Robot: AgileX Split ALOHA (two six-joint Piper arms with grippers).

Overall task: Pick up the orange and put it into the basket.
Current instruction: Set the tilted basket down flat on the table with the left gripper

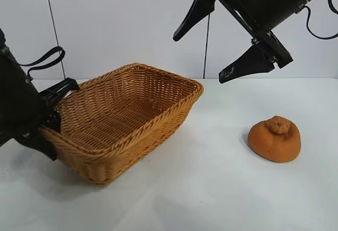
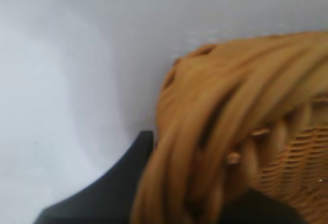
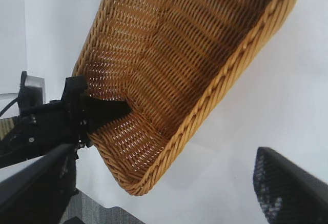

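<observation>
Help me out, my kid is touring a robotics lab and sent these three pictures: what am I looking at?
Two black robot arms work at a white table. One picture is shot from outside, facing them; the other two come from cameras on each arm's wrist. On the table stand a large tan woven wicker basket and, off to its right, a small dull-orange wrinkled lump, the orange, untouched. The left gripper has its fingers on either side of the basket's near end wall, one finger inside; its wrist picture is filled by the braided rim. The right gripper hangs open in the air above the table, holding nothing.
</observation>
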